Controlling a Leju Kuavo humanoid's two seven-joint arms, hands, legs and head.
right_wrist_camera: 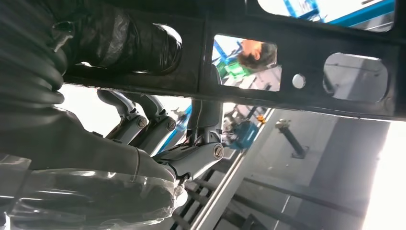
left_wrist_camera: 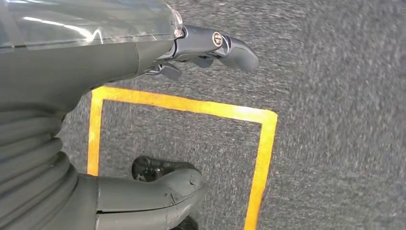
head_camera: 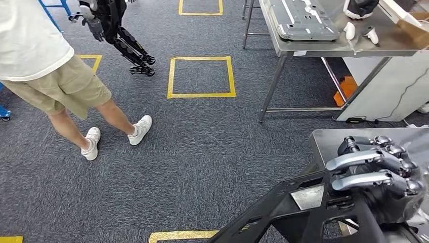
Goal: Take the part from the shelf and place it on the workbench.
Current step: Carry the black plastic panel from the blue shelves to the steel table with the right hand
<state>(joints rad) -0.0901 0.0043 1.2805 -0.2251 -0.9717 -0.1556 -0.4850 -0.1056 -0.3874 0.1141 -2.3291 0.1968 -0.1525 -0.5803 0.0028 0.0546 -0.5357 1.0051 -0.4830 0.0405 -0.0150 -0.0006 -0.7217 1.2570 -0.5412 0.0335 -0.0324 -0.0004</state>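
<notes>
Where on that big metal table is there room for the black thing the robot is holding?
The workbench looks crowded: a grey metal tray covers its left part, two white controllers lie beside it, and a box sits right. The right hand holds the black part.

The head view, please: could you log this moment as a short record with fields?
Part: black frame part, carried low at the right
Right hand: right hand, fingers wrapped over the part
Left hand: left hand, holds nothing, above a yellow floor square
Workbench: steel workbench ahead at the right, with a grey metal panel on it
Bystander: person standing at the left
</notes>
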